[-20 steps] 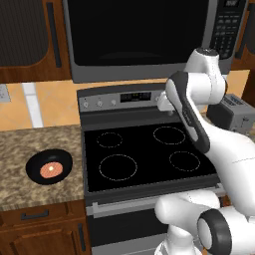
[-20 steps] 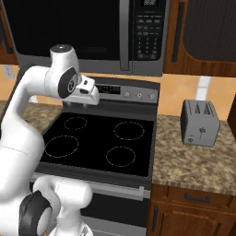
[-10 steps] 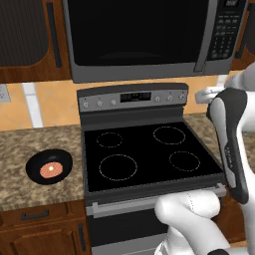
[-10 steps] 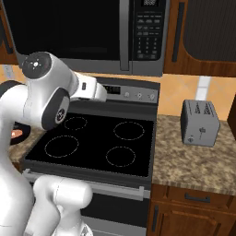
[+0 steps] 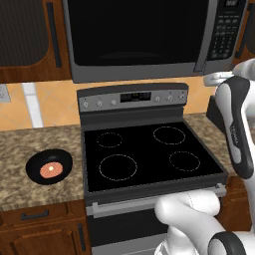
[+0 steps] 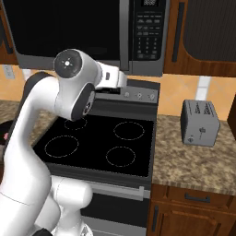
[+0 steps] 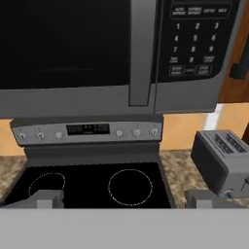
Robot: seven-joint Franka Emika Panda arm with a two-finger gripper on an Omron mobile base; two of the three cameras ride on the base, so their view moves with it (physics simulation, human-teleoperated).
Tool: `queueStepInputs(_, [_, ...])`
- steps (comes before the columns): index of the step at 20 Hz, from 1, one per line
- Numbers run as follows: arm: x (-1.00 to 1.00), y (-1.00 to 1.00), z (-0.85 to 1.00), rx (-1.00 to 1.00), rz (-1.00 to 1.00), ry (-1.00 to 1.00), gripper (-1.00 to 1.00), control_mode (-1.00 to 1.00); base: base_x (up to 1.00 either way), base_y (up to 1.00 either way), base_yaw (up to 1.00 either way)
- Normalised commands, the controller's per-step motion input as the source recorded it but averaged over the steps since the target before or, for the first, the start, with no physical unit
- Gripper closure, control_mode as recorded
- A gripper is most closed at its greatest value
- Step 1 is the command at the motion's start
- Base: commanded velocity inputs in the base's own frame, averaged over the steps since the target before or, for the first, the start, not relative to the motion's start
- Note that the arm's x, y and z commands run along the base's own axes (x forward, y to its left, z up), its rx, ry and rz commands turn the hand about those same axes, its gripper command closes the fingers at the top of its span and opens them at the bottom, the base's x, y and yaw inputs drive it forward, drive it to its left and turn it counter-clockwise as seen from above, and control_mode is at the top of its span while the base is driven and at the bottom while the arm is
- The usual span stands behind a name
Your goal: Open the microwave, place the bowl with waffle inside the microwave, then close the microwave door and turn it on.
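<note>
In the left base view we see the small shallow black bowl with the orange-pink waffle disc on the speckled stone tabletop, left of the black stove. The right base view shows the silver-grey microwave with its dark glass door closed. In the hand view our gripper is open and empty, facing the vertical grey bar handle.

Even, bright rendered light, no harsh shadows. Microwave glass reads near-black with faint sheen. No visible shadow under it on the backsplash. All views slightly soft, coarse-pixelled.
</note>
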Motion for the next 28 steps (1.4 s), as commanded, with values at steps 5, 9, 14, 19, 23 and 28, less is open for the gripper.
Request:
queueStepInputs(5, [0.86,-0.16,0.78,0.0,-0.03,-0.07,-1.0,-1.0,0.0,0.0,0.0])
queueStepInputs(9, [0.42,-0.19,0.51,0.0,-0.11,-0.04,-1.0,-1.0,0.0,0.0,0.0])
queueStepInputs(14, [0.23,-0.06,0.05,0.0,-0.1,-0.1,-1.0,-1.0,0.0,0.0,0.0])
queueStepInputs(19, [0.19,0.0,0.0,0.0,-0.01,-0.18,-1.0,-1.0,0.0,0.0,0.0])
queueStepInputs(23, [0.45,0.0,-0.02,0.0,0.0,-0.12,-1.0,-1.0,0.0,0.0,0.0])
queueStepInputs(28, [0.68,-0.08,-0.01,0.02,0.0,0.0,-1.0,-1.0,0.0,0.0,0.0])
